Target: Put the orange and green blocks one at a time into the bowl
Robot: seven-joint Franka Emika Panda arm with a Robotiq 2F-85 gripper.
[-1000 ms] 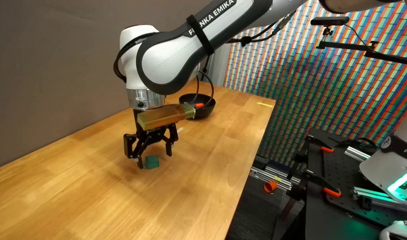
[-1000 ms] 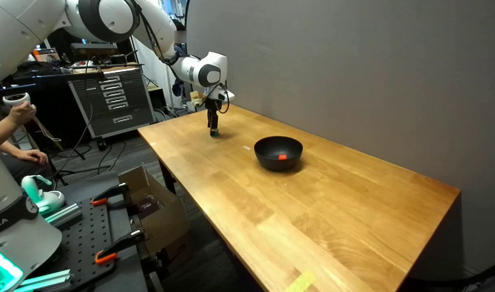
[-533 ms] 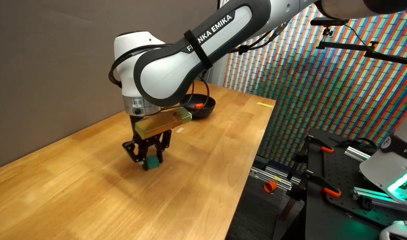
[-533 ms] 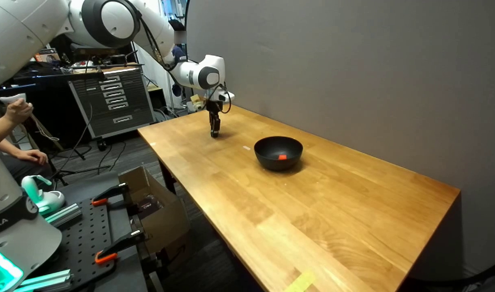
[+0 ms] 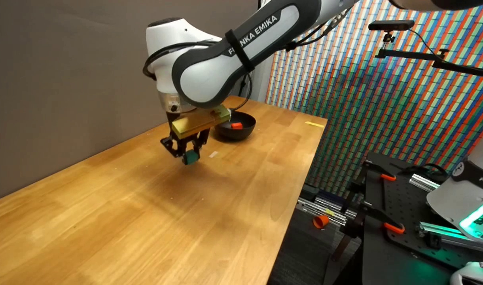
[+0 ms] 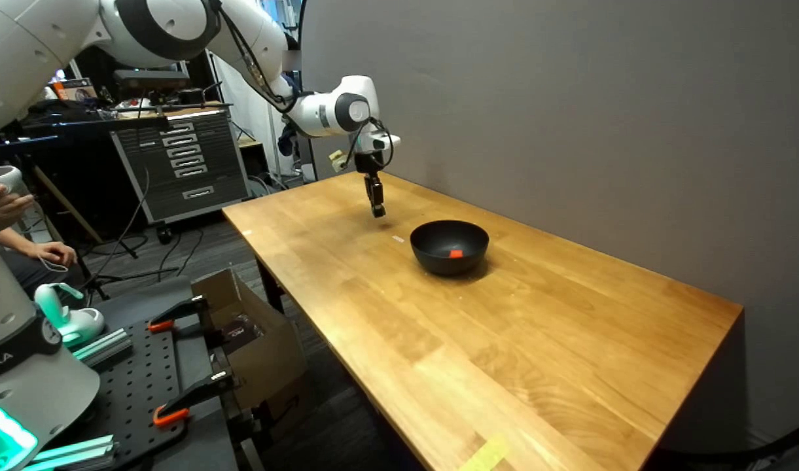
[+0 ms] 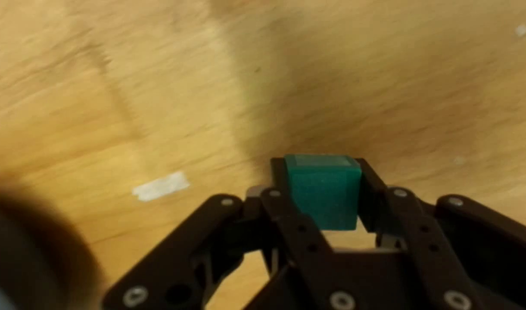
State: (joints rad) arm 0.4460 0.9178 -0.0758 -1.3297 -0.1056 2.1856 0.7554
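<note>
My gripper (image 7: 322, 172) is shut on the green block (image 7: 325, 198), whose sides touch both fingers in the wrist view. An exterior view has the green block (image 5: 192, 157) raised above the tabletop, its shadow below. The orange block (image 5: 236, 126) lies inside the black bowl (image 5: 235, 135); both exterior views show it there. In an exterior view my gripper (image 6: 378, 210) hangs behind and to the left of the bowl (image 6: 438, 264), apart from it. Part of the bowl's dark, blurred side (image 7: 26, 254) enters the wrist view at lower left.
The wooden table (image 6: 536, 327) runs along a grey wall (image 6: 536, 131). A small white strip (image 7: 161, 186) lies on it between gripper and bowl. Yellow tape (image 6: 487, 454) marks one end. An orange cup (image 5: 321, 221) is on the floor beyond the table edge.
The fingers have come together on the green block. Gripper and block have since risen off the table and moved toward the bowl. Bowl and orange block have stayed in place.
</note>
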